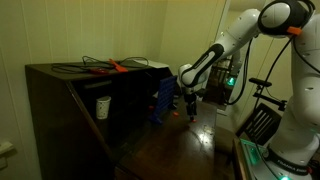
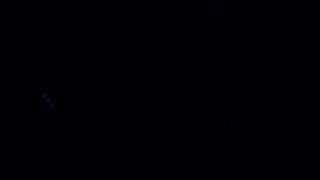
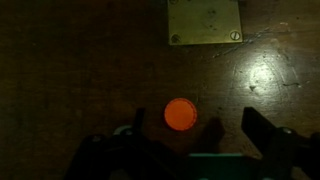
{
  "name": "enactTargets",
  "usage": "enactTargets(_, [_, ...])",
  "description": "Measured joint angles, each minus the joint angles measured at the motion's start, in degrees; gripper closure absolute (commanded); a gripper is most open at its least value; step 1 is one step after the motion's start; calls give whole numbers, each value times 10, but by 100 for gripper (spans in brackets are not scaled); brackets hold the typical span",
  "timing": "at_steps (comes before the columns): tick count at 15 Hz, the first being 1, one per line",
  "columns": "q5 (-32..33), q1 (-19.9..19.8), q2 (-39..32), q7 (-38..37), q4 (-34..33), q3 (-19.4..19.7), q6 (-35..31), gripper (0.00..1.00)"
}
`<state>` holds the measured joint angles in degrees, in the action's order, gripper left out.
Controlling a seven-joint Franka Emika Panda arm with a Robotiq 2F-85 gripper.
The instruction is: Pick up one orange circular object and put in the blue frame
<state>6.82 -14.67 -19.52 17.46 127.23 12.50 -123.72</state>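
Note:
In the wrist view, a small flat orange disc (image 3: pixel 180 114) lies on the dark wooden desktop. My gripper (image 3: pixel 197 126) is open above it, and the disc sits between the fingers, nearer the left one. In an exterior view my gripper (image 1: pixel 190 107) hangs low over the desktop, just beside the upright blue frame (image 1: pixel 163 100). The disc itself shows as a small orange spot there. The other exterior view is almost entirely black.
A dark wooden cabinet (image 1: pixel 75 105) stands next to the blue frame, with a long orange-red tool and black cables (image 1: pixel 112 67) on top. A pale metal plate with screws (image 3: pixel 205 22) lies on the desktop beyond the disc. Equipment (image 1: pixel 262 122) stands near the robot's base.

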Motion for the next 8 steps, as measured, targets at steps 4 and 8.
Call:
enactTargets(4, [0,-4,-5,14,0,0,-1,16])
enactTargets(8, [0,-7,-9,20,0,-1,-8,9])
